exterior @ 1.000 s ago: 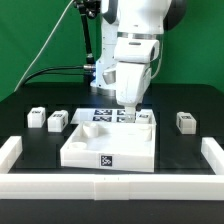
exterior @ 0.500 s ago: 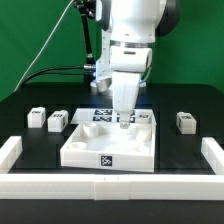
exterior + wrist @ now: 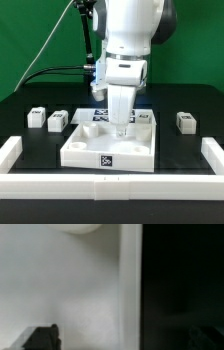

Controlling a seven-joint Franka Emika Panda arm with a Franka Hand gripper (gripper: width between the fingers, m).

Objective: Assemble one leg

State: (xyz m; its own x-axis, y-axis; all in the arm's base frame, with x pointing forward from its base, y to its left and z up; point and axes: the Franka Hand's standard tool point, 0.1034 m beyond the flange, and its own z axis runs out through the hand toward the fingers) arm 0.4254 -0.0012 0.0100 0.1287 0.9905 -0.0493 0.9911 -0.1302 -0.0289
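Small white tagged legs lie on the black table: two at the exterior view's left point(image 3: 37, 118) point(image 3: 58, 121), one at its right point(image 3: 185, 121), and one at the panel's far right corner point(image 3: 148, 118). The large white square panel point(image 3: 85, 150) lies in the middle. My gripper point(image 3: 120, 128) hangs low over the panel's far part, open and empty. In the wrist view its dark fingertips point(image 3: 42, 336) stand wide apart. The gripper point(image 3: 124, 337) is astride the panel's raised rim point(image 3: 130, 286), with a round socket point(image 3: 78, 227) beyond.
The marker board point(image 3: 105, 113) lies just behind the panel. White fence pieces stand at the exterior view's left point(image 3: 10, 150) and right point(image 3: 212, 152) front corners. A black cable runs along the back left.
The arm has come down and slightly toward the exterior view's left, bringing the gripper from above the panel's far edge to close over its surface. No leg has moved.
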